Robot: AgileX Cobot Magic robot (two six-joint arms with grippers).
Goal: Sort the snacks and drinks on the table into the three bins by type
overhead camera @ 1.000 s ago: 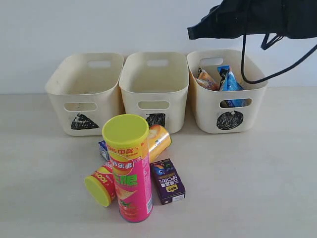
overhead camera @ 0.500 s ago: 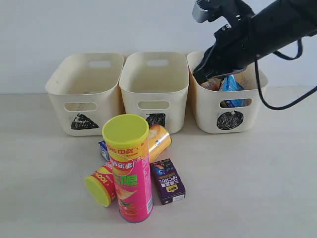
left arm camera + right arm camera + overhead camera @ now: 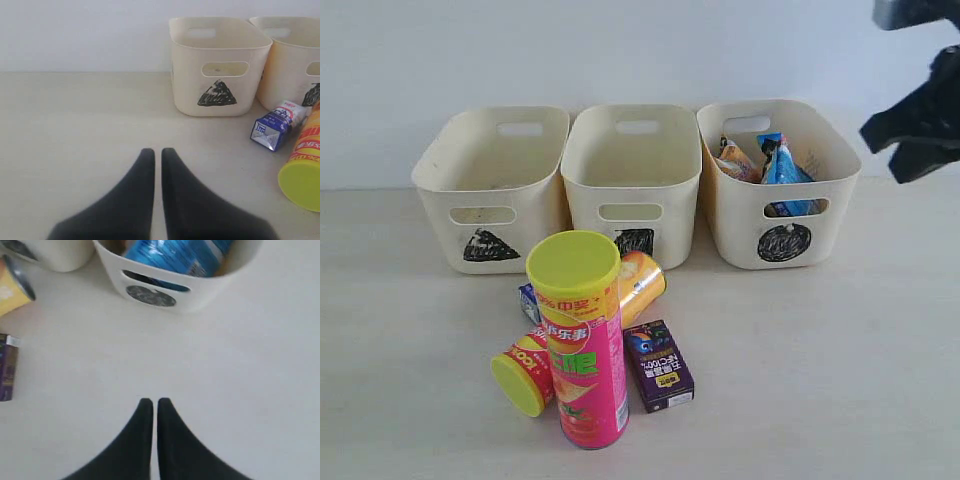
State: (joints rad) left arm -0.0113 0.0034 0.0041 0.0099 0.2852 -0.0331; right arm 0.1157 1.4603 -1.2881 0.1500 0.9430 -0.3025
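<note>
The snacks and drinks left unsorted sit in a tight cluster on the table, in front of the triangle and square bins; the tall pink can stands upright at the front under its yellow-green lid; the red can lies on its side against the pink can's base, lid toward the camera; the orange can lies on its side behind the pink one; the purple carton lies flat just beside the pink can; the blue-and-white carton lies mostly hidden behind the cans (the left wrist view shows it clearly, close to the triangle bin).

The three bins stand in a row at the back, sides nearly touching: the triangle bin, the square bin and the circle bin; the blue bag and the orange-and-black bag stand inside the circle bin.

The left gripper is held well above bare table, well apart from the cluster, jaws closed to a thin slit and holding nothing; the right gripper is raised above bare table near the circle bin, jaws likewise closed and empty.
</note>
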